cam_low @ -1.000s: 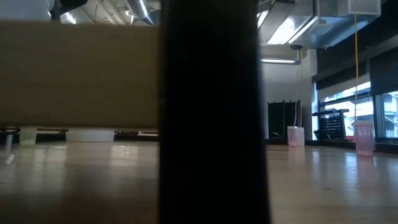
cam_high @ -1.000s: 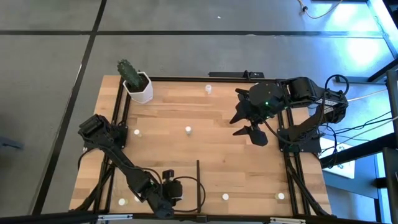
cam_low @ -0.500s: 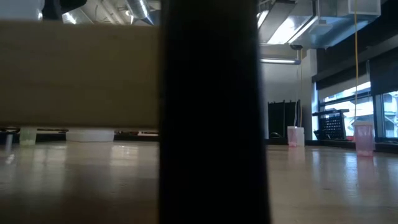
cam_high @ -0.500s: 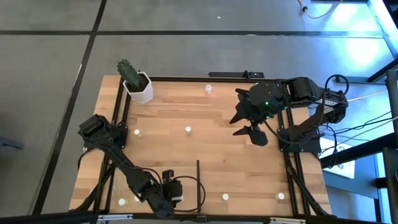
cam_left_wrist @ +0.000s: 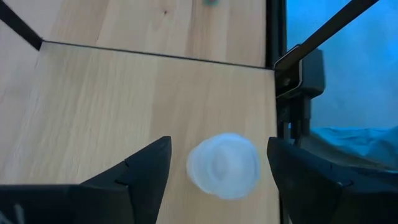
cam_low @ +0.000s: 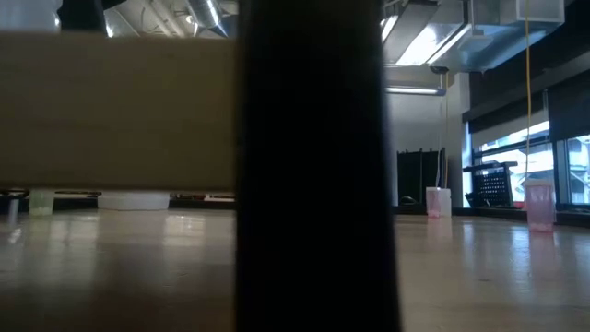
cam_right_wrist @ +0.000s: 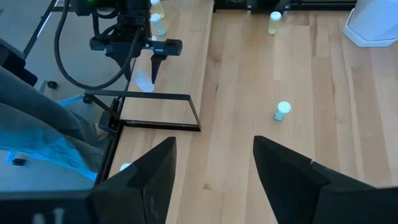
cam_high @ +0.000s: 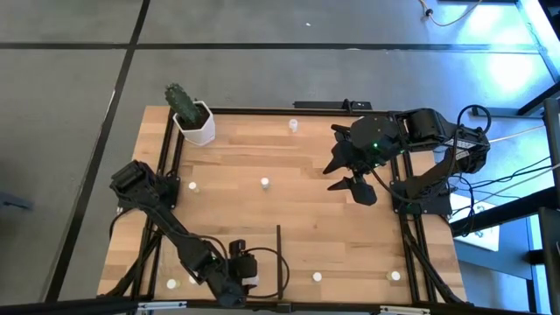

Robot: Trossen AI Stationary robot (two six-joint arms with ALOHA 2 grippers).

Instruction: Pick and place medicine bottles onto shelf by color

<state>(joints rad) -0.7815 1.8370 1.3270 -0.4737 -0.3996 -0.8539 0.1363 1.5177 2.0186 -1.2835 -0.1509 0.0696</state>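
My left gripper (cam_left_wrist: 218,147) is open over the shelf (cam_left_wrist: 124,99), a pale wood panel with a thin black edge near the table's front edge (cam_high: 262,271). A small bottle with a round white cap (cam_left_wrist: 224,165) stands on the shelf between its two fingers, with a gap on each side. My right gripper (cam_high: 350,175) is open and empty, above the table's right middle. Other tiny bottles stand on the tabletop, for instance at the middle (cam_high: 264,183), far edge (cam_high: 293,125) and left (cam_high: 192,185).
A white hexagonal pot with a cactus (cam_high: 197,122) stands at the far left corner. More bottles stand along the near edge (cam_high: 317,276) (cam_high: 395,276) (cam_high: 172,283). In the low view the black upright divider (cam_low: 309,166) fills the middle; pink bottles (cam_low: 436,201) (cam_low: 539,205) stand beyond.
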